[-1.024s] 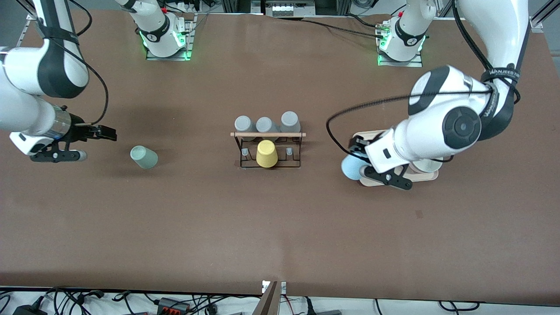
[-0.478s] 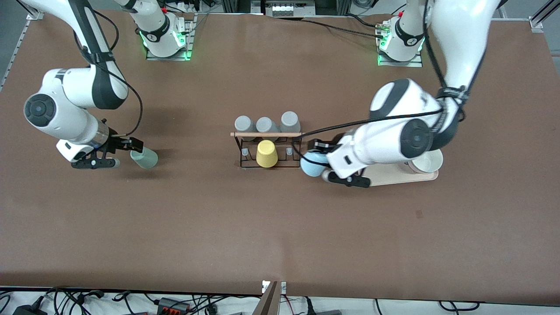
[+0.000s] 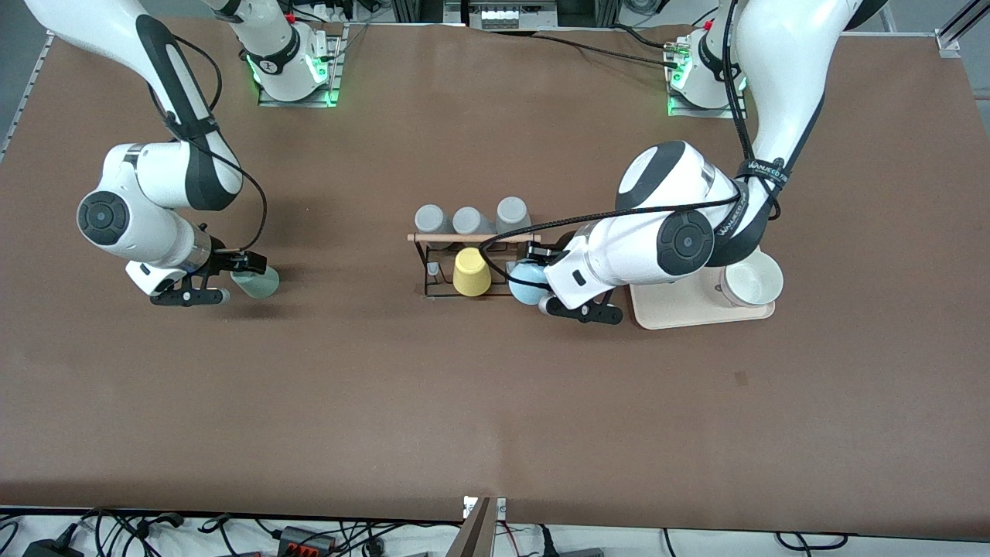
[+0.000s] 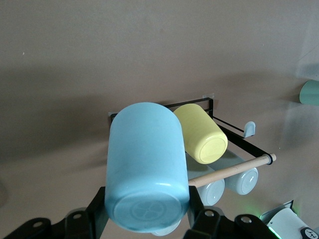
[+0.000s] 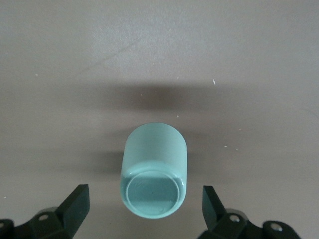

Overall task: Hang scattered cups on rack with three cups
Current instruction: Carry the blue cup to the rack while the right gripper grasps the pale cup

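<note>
one blue cup (image 4: 147, 169) in left end effector (image 4: 145, 219)

Left end effector (image 3: 547, 280) hides pt of blue cup (image 3: 528, 282); grey cups (image 4: 227, 183) cut by rod (image 4: 231, 170).

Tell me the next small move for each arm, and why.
Probably lower the right gripper: its open fingers are still above the green cup, not touching it. The left gripper holds the blue cup bottom-up over the rack; lower it onto the free end peg.

Left claw (image 3: 541, 278) carried blue cup (image 3: 527, 282) from tray (image 3: 665, 309) to rack (image 3: 476, 267); right claw (image 3: 232, 280) reached green cup (image 3: 257, 281).
</note>
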Robot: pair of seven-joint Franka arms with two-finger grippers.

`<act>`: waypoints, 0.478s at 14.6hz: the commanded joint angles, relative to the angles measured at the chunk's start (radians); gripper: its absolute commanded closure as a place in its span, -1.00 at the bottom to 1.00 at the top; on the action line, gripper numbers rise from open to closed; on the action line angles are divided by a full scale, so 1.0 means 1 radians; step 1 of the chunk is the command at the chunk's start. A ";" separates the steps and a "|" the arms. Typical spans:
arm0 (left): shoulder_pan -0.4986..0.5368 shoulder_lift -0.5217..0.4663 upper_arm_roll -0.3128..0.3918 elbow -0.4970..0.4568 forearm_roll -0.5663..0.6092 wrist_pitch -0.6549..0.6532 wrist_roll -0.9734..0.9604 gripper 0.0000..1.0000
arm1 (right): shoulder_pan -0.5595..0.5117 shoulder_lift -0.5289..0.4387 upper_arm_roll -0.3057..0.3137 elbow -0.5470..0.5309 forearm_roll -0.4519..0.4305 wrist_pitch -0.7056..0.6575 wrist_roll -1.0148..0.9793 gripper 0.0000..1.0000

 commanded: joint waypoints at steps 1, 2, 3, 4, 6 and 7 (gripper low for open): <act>-0.014 0.032 0.000 0.037 0.000 -0.019 -0.007 0.71 | -0.009 0.009 0.004 -0.021 0.031 0.019 0.016 -1.00; -0.026 0.039 0.000 0.037 -0.002 -0.019 -0.007 0.71 | -0.012 0.017 0.004 -0.019 0.051 0.020 0.014 -1.00; -0.035 0.045 0.000 0.035 0.000 -0.019 -0.009 0.71 | -0.012 0.027 0.004 -0.018 0.055 0.025 0.013 -1.00; -0.040 0.049 0.000 0.032 0.001 -0.019 -0.009 0.71 | -0.010 0.029 0.004 -0.018 0.055 0.045 0.011 -1.00; -0.042 0.059 0.000 0.032 0.003 -0.019 -0.007 0.71 | -0.015 0.046 0.002 -0.018 0.055 0.066 -0.006 -1.00; -0.042 0.065 0.000 0.030 0.003 -0.019 -0.001 0.68 | -0.015 0.049 0.002 -0.018 0.055 0.066 -0.006 -1.00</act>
